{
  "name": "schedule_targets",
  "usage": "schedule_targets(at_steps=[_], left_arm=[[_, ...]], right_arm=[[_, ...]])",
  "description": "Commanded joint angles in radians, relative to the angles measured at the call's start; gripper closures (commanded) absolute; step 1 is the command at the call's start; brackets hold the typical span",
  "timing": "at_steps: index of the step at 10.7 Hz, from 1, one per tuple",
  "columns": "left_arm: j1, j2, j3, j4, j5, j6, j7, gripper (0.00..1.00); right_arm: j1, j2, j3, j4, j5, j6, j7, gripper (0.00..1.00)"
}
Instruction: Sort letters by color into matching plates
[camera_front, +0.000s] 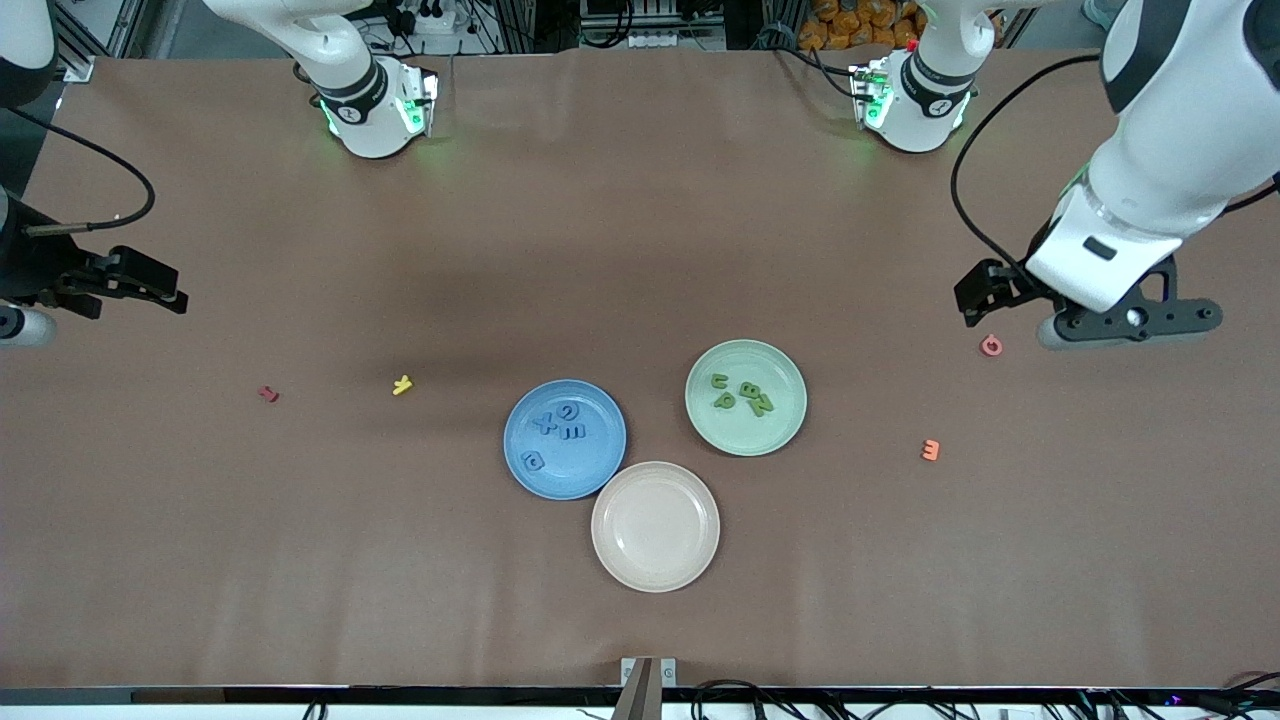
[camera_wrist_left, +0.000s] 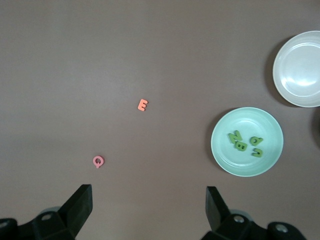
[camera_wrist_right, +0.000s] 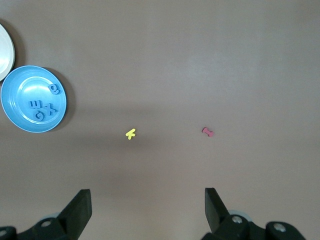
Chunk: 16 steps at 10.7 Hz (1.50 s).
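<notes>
From the front camera you see the blue plate (camera_front: 565, 440) holding four blue letters (camera_front: 562, 426), three clustered toward the robots' side of the dish and one nearer the camera rim, each turned a different way with no shared long axis. The mint green plate (camera_front: 746, 397), toward the left arm's end, carries four dark green letters (camera_front: 741, 394) bunched at its middle. A cream plate (camera_front: 655, 526) lies nearer the camera, touching the blue one. The left tool (camera_front: 1010, 300) hovers beside a pink letter (camera_front: 991, 345), well apart from both plates; you cannot tell its fingers here. The right tool (camera_front: 150, 285) hangs over bare tabletop (camera_front: 640, 250) at the right arm's end. In the left wrist view your left tool (camera_wrist_left: 149, 202) stands wide apart, empty, with an orange letter (camera_wrist_left: 142, 104) near. In the right wrist view your right tool (camera_wrist_right: 147, 205) is likewise spread, empty, over a yellow letter (camera_wrist_right: 130, 133) and a red letter (camera_wrist_right: 208, 132).
</notes>
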Motion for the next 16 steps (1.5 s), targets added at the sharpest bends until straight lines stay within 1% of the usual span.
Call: schedule_targets(at_steps=[1,3,5,6,9,11,16], left_arm=[[0.003,-0.067,0.034,-0.024,-0.082,-0.022,0.031,0.0],[0.003,-0.09,0.068,-0.033,-0.091,-0.023,0.055,0.0],[0.003,-0.11,0.131,-0.044,-0.138,-0.025,0.089,0.0],[0.001,-0.117,0.163,-0.047,-0.157,-0.025,0.147,0.0],[0.003,-0.116,0.181,-0.046,-0.157,-0.042,0.154,0.0],[0.017,-0.118,0.179,-0.046,-0.155,-0.043,0.148,0.0],[-0.002,-0.124,0.171,-0.043,-0.143,-0.066,0.141,0.0]], right_arm=[[0.001,-0.006,0.002,-0.004,-0.003,0.004,-0.007,0.0],[0.001,-0.006,0.003,-0.004,-0.008,0.004,-0.007,0.0],[0.001,-0.006,0.003,-0.004,-0.008,0.004,-0.007,0.0],[0.001,-0.006,0.003,-0.004,-0.008,0.004,-0.007,0.0],[0.001,-0.006,0.003,-0.004,-0.008,0.004,-0.007,0.0],[0.001,-0.006,0.003,-0.004,-0.009,0.004,-0.007,0.0],[0.003,-0.005,0.003,-0.007,-0.009,0.006,-0.007,0.0]])
